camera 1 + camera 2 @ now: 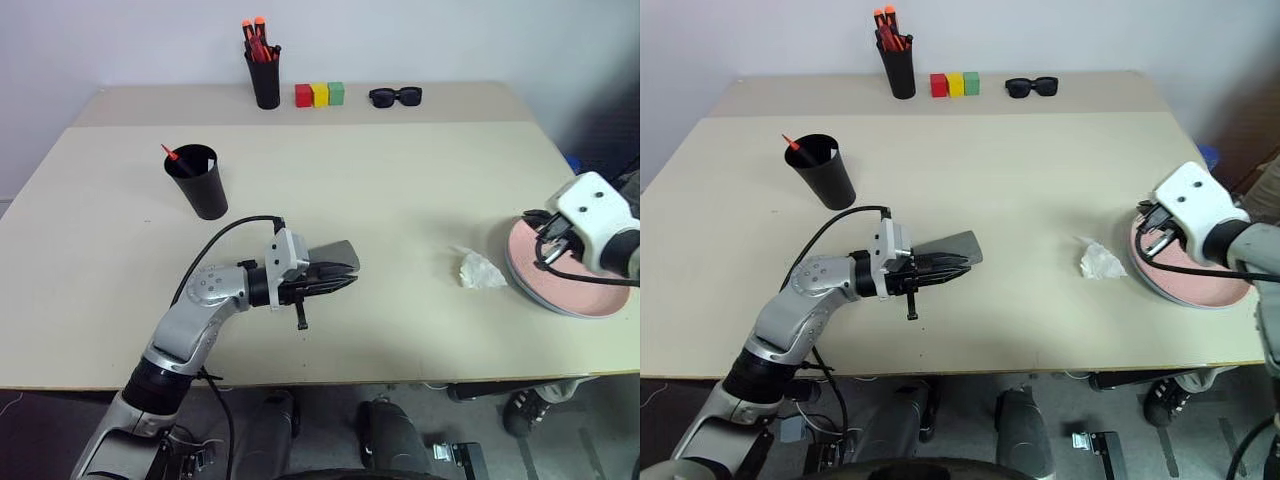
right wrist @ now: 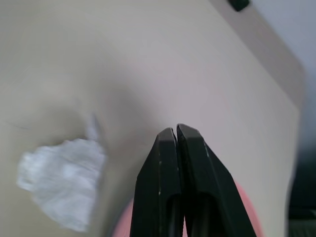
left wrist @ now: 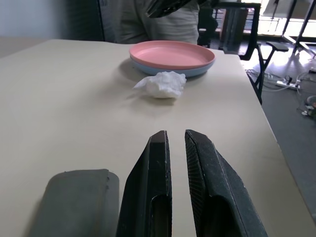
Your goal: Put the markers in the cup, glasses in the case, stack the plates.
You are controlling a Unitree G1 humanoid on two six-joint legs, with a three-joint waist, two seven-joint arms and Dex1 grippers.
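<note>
Plates: pink plate (image 3: 170, 53) stacked on the blue plate (image 3: 190, 71), at the bench's (image 1: 400, 190) right edge.
Right gripper (image 2: 176, 132): above the plates, fingers pressed together, empty.
Left gripper (image 1: 345, 281): near centre, pointing right, fingers almost closed with a narrow gap, holding nothing.
Case (image 1: 335, 254): grey, just beside the left gripper's far side.
Cup (image 1: 197, 181): far left, red marker (image 1: 172, 155) standing inside.
Tissue (image 1: 478, 270): crumpled, just left of the plates.
Sunglasses (image 1: 395, 96): far edge.

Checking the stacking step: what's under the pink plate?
The light blue plate lies under the pink plate; only its rim shows, the rest is covered.
</note>
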